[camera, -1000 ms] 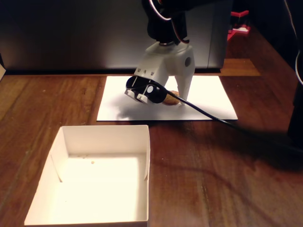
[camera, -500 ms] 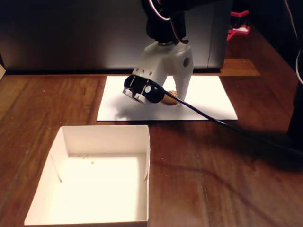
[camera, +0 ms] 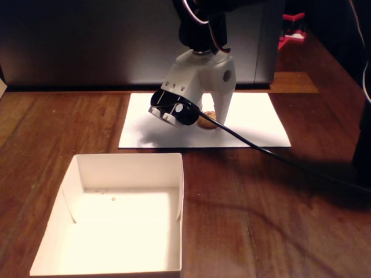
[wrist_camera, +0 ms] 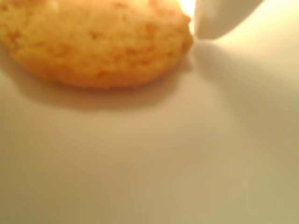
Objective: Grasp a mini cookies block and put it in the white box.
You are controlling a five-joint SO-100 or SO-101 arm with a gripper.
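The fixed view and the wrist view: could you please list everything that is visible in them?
Cookie: one, golden-brown, on the paper sheet beside the fingertip.
Paper sheet: one, white, flat on the far part of the table.
White box: one, open, nearer the camera, apart from the sheet.
Table: one, brown wood.
Red object: one, far right, too dark to identify.
Cable: one, black, trailing right from the wrist camera.
Gripper: one, white, down at the cookie.

Cookie point(wrist_camera: 93, 42) blurred, cut off at top edge; jaws' grip unclear.
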